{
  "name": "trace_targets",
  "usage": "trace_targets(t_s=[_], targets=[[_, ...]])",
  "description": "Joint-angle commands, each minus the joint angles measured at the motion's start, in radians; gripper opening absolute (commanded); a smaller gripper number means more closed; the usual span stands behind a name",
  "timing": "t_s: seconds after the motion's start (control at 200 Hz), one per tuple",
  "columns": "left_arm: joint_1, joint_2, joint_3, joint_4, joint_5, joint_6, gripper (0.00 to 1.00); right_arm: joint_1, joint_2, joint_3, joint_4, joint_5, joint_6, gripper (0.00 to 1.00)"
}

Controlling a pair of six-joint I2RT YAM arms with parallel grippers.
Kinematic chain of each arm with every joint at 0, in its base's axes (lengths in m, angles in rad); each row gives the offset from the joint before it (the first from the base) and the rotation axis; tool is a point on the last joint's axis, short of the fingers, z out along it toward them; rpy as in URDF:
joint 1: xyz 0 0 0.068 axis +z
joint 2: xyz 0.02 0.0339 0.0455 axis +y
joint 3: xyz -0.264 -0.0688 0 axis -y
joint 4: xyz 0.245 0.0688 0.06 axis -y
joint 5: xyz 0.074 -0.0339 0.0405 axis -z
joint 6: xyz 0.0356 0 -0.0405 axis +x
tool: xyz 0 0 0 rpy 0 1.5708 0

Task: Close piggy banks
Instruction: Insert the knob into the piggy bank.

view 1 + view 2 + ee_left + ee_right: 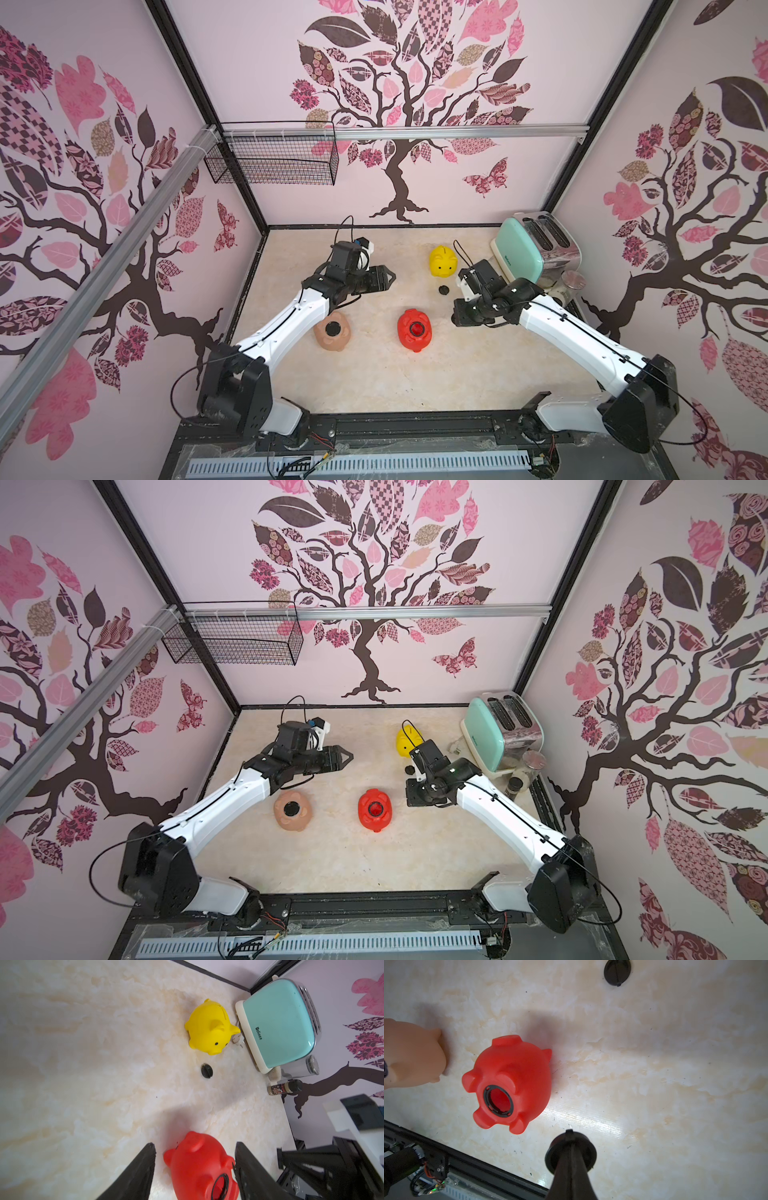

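Observation:
Three piggy banks lie on the marble table. The peach-pink one is belly up with a black plug in its hole. The red one is belly up too, its black-ringed hole open. The yellow one stands upright near the toaster. A loose black plug lies in front of the yellow pig. My left gripper hangs open above the table, left of the yellow pig, holding nothing. My right gripper, right of the red pig, is shut on another black plug.
A mint-green toaster stands at the back right, with a glass jar and a spice bottle beside it. A wire basket hangs on the back wall. A black rail runs along the table's front edge.

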Motion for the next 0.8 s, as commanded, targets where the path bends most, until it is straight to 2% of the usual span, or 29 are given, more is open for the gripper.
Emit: trace_targets(t_s=[0.0,0.135,0.475,0.795], targets=[[0.002,0.074,0.021,0.08,0.107,0.046,0.63,0.06,0.01,0.071,-0.028,0.024,0.119,0.0],[0.002,0.146,-0.028,0.223,0.194,0.014,0.61,0.064,-0.013,0.044,0.016,0.029,0.205,0.0],[0.003,0.238,-0.04,0.262,0.343,0.118,0.59,0.099,0.018,-0.033,0.161,-0.052,0.373,0.0],[0.011,0.267,-0.042,0.193,0.356,0.2,0.58,0.18,0.123,0.01,0.176,0.02,0.446,0.0]])
